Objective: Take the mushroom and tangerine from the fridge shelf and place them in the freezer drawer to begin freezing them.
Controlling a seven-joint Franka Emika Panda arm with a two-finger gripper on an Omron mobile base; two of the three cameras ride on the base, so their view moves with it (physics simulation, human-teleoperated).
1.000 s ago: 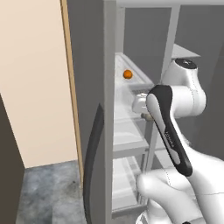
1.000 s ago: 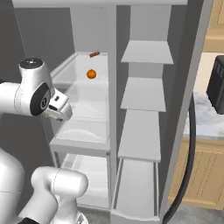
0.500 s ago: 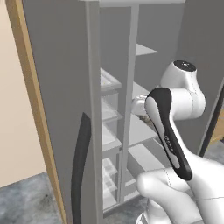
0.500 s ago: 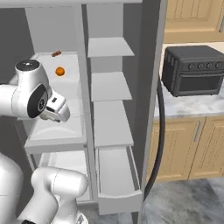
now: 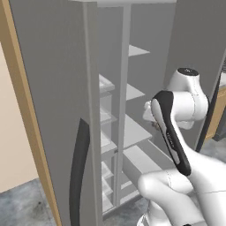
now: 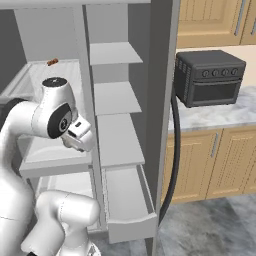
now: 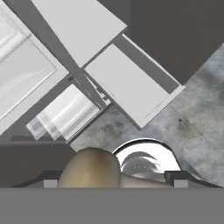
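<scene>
Hand view, left to right: clear fridge bins point(image 7: 65, 111) sit on the left. The mushroom point(image 7: 89, 168) is at bottom centre, tan cap to the left and stem running right. The gripper point(image 7: 113, 180) is pinching it, one dark fingertip at each end of the lump, so the jaws are partly spread around it. Right of centre and further out is the freezer drawer point(image 7: 131, 85), pulled open, pale and shallow, with nothing visible inside. The mushroom is well apart from the drawer and not over it. Speckled grey floor point(image 7: 192, 113) is on the far right.

Right base view, left to right: the fridge compartment holds a small reddish-brown item point(image 6: 52, 62) at the back of the upper shelf; can't tell what it is. The white arm point(image 6: 50, 115) stands in front of that compartment, with the hand turned down and to the right, beside the centre divider. Next comes the freezer column with three flat shelves point(image 6: 112, 52). The freezer drawer point(image 6: 131, 227) below them sticks out, front panel toward the camera. The grey fridge door edge with its dark handle point(image 6: 175, 150) follows. A black toaster oven point(image 6: 210, 75) is on the marble counter point(image 6: 220, 112), above wood cabinets point(image 6: 215, 160).

Left base view: the grey door fills the left side, shelves are in the middle, the arm point(image 5: 176, 114) is on the right.
</scene>
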